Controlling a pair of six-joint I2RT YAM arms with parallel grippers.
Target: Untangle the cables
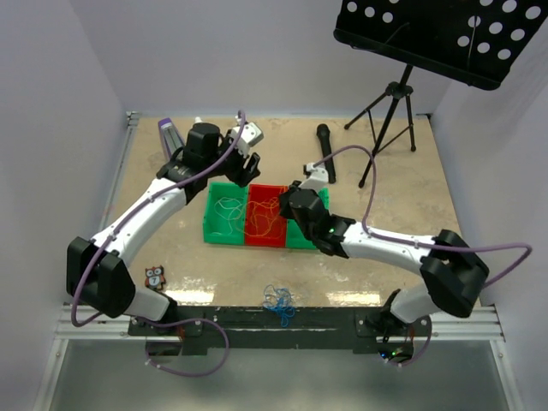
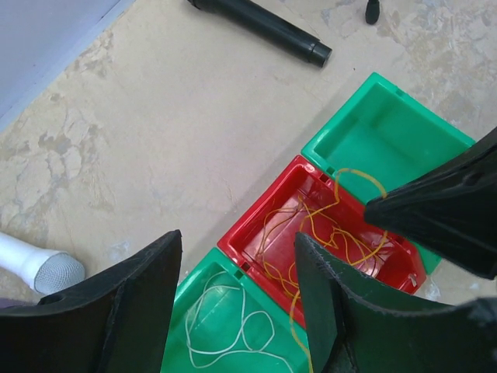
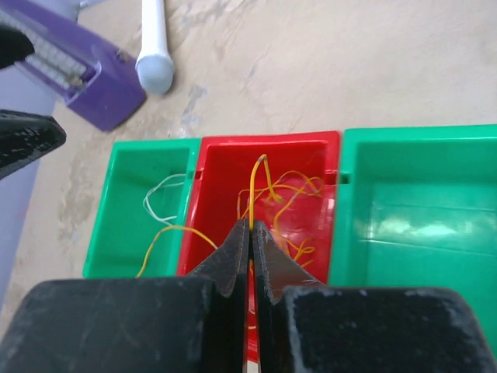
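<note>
Three bins stand in a row: a green one (image 1: 224, 214), a red one (image 1: 265, 216) and another green one (image 3: 419, 132). Orange-yellow cable (image 3: 289, 194) lies coiled in the red bin (image 3: 268, 140), one strand trailing over into the left green bin (image 3: 151, 145). My right gripper (image 3: 251, 225) is shut on a raised loop of that cable above the red bin. A white cable (image 2: 233, 322) rests in the left green bin. My left gripper (image 2: 237, 237) hovers open above the bins, holding nothing. A blue cable tangle (image 1: 279, 304) sits at the table's near edge.
A black microphone (image 1: 325, 150) lies beyond the bins. A white microphone (image 2: 39, 268) and a purple object (image 1: 169, 133) sit at the far left. A music stand's tripod (image 1: 394, 103) stands at the back right. A small owl figure (image 1: 154, 276) lies near the left arm's base.
</note>
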